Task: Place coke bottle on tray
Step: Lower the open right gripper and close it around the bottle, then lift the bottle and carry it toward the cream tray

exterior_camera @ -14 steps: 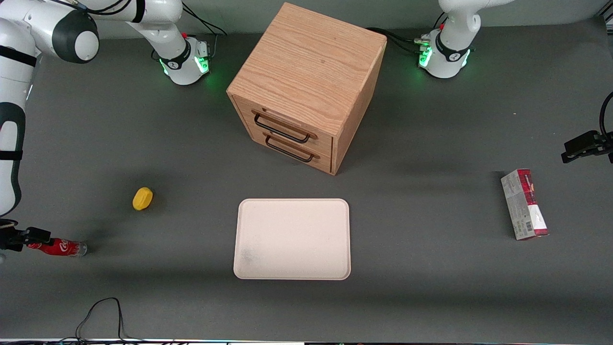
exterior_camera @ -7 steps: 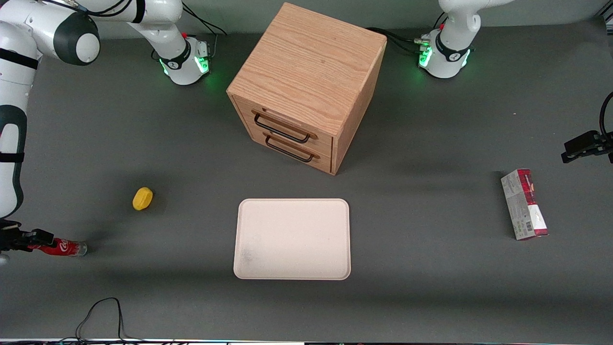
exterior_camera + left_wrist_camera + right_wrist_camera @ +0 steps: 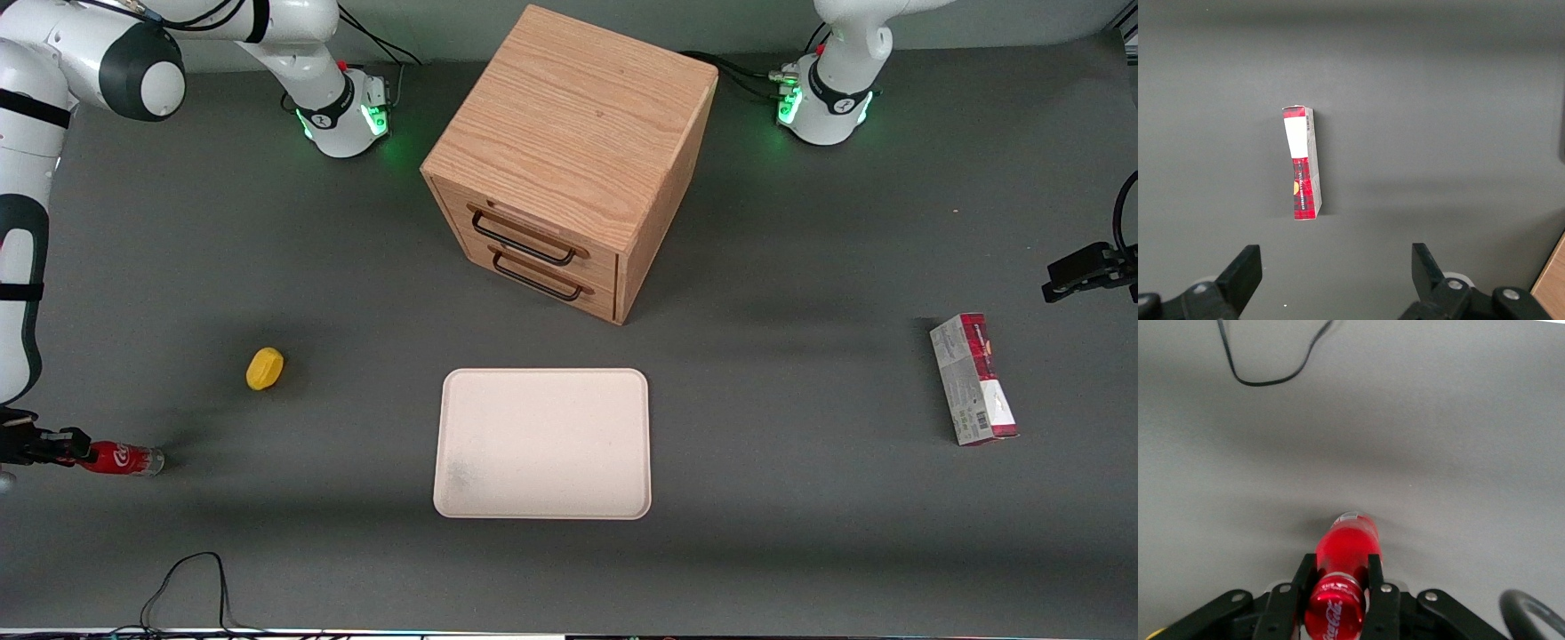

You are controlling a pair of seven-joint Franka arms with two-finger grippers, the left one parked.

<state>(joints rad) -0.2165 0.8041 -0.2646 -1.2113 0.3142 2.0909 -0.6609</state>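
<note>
The coke bottle (image 3: pixel 124 459) stands upright on the grey table at the working arm's end, its clear base pointing down. My right gripper (image 3: pixel 78 447) is at its cap end. In the right wrist view the gripper (image 3: pixel 1341 563) has its two black fingers (image 3: pixel 1373 577) pressed against either side of the bottle (image 3: pixel 1346 547) just below the red cap, shut on it. The bottle rests on the table. The cream tray (image 3: pixel 542 444) lies flat and bare at the table's middle, nearer the front camera than the cabinet.
A wooden drawer cabinet (image 3: pixel 569 160) stands above the tray in the front view. A small yellow object (image 3: pixel 265 368) lies between the bottle and the tray. A red-and-grey carton (image 3: pixel 973 378) lies toward the parked arm's end. A black cable (image 3: pixel 191 578) loops near the front edge.
My gripper has closed on the bottle. The bottle still stands in about the same spot.
</note>
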